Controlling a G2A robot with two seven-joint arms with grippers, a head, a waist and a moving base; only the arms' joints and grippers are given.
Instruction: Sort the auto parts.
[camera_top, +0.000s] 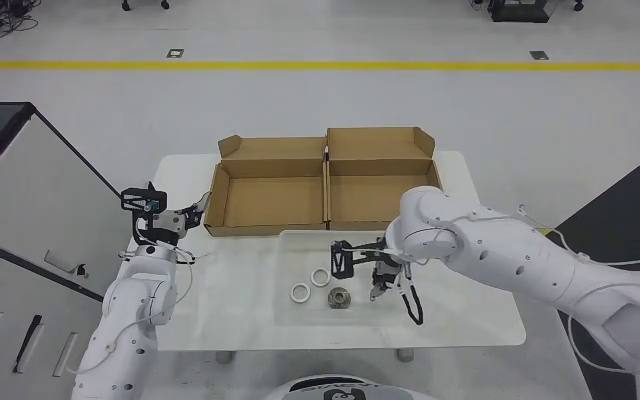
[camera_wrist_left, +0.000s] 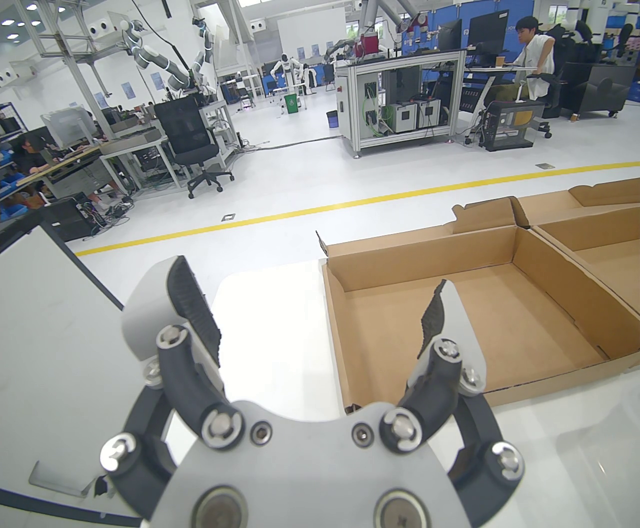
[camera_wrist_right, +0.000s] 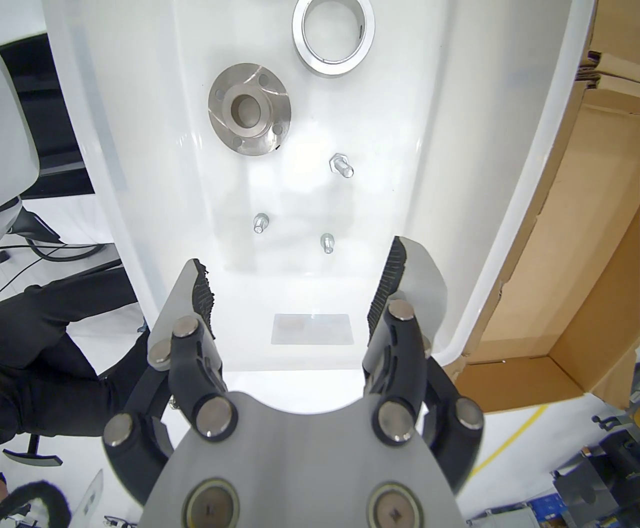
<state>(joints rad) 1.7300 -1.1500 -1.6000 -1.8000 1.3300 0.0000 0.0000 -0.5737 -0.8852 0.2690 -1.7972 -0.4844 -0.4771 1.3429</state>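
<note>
Right gripper (camera_wrist_right: 300, 260) wide open, empty, over the tray (camera_wrist_right: 500, 225). The nearest bolt (camera_wrist_right: 327, 243) lies on the tray floor just beyond its fingertips, inside the jaw span; flange (camera_wrist_right: 249, 116) and ring (camera_wrist_right: 333, 36) lie farther on. Left gripper (camera_wrist_left: 312, 295) is also wide open and empty, beside the box (camera_wrist_left: 525, 310) and well apart from the tray, so I judge the right arm nearer.

The left gripper (camera_wrist_left: 312, 295) hangs with jaws wide apart at the left edge of the table (camera_top: 480, 320). The right gripper (camera_wrist_right: 300, 260), fingers also spread, points down over the table's middle.
</note>
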